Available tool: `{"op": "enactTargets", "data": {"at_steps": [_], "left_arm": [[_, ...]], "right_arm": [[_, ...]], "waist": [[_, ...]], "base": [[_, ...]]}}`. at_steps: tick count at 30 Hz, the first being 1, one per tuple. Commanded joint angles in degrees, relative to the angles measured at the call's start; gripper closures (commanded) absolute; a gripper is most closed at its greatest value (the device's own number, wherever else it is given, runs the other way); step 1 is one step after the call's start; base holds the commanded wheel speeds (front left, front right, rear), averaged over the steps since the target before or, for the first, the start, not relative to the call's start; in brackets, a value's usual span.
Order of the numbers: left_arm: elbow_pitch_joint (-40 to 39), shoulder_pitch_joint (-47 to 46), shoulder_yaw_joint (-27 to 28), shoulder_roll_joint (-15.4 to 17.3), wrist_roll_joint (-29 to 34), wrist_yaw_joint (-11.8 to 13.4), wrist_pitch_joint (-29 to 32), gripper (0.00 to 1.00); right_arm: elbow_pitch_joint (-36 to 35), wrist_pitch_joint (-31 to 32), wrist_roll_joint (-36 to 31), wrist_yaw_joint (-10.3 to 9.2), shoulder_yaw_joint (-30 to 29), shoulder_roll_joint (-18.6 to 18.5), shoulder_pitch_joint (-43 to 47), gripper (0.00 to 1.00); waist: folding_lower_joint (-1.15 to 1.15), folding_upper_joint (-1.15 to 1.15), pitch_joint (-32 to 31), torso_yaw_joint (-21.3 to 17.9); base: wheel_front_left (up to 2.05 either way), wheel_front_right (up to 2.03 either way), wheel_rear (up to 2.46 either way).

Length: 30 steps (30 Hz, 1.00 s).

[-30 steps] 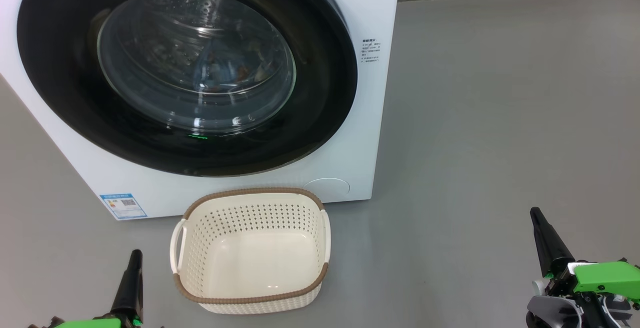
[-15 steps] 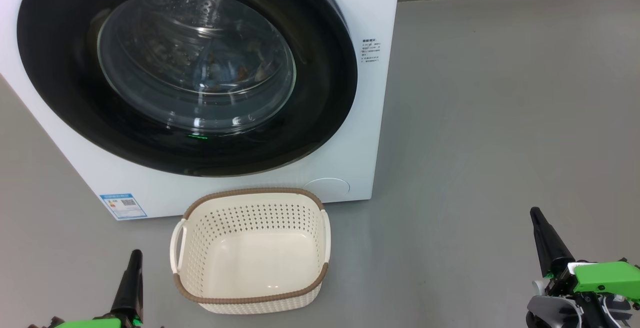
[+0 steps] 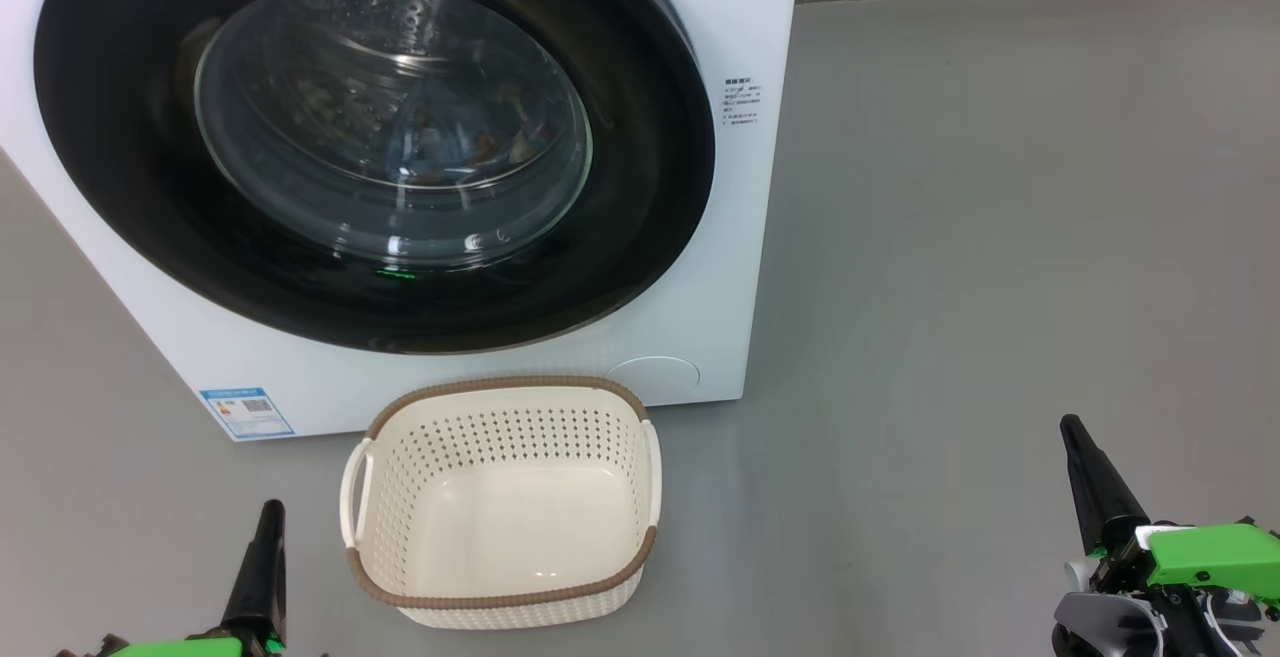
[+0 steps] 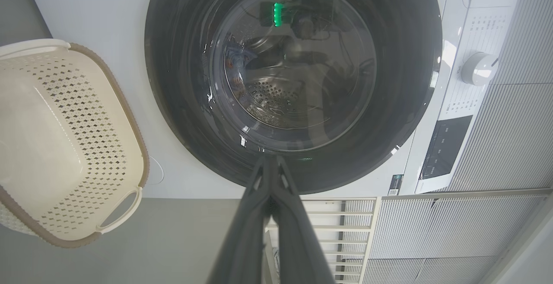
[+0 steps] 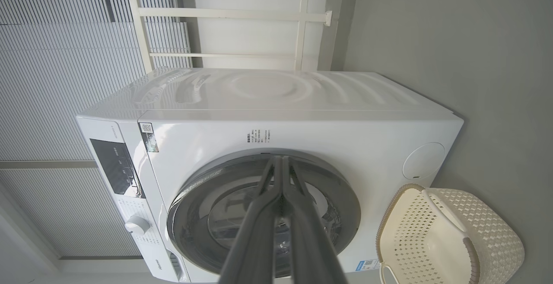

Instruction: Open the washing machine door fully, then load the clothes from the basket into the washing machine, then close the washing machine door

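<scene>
White front of the washing machine [image 3: 745,267] is standing on the grey floor [image 3: 1000,237], with a blue label sticker [image 3: 246,412] sitting at its lower left corner. Washing machine door [image 3: 390,127] is lying flat against that front: wide glossy black rim, bulging clear glass bowl catching highlights, a green light [image 3: 395,274] reflecting low in it. Through the glass the perforated drum [image 4: 276,102] is showing, and the clothes [image 4: 234,59] are lying inside as small patches of light blue and orange, too dim for detail. Basket [image 3: 500,437] is sitting on the floor just in front of the machine, below the door: cream perforated plastic, brown woven-look rim, side handles, smooth bottom showing. Left gripper [image 3: 270,517] is hanging at the lower left, near the basket's left handle but apart from it, jaws pressed together on nothing. Right gripper [image 3: 1075,437] is hanging at the lower right, well apart from the basket, jaws also pressed together on nothing.
</scene>
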Motion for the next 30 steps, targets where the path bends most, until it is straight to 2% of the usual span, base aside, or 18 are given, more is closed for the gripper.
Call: {"op": "enactTargets", "data": {"at_steps": [1, 30], "left_arm": [[-1.8, -2.4, 1.8, 0.5, -0.5, -0.1, 0.4, 1.00], [-1.8, -2.4, 1.8, 0.5, -0.5, -0.1, 0.4, 1.00]], "right_arm": [[-1.7, 0.3, 0.2, 0.01, 1.0, -0.5, -2.0, 1.00], [-1.7, 0.2, 0.2, 0.01, 1.1, -0.5, -2.0, 1.00]], "waist": [[0.00, 0.00, 0.0, 0.0], [0.00, 0.00, 0.0, 0.0]], "base": [[0.00, 0.00, 0.00], [0.00, 0.00, 0.00]]}}
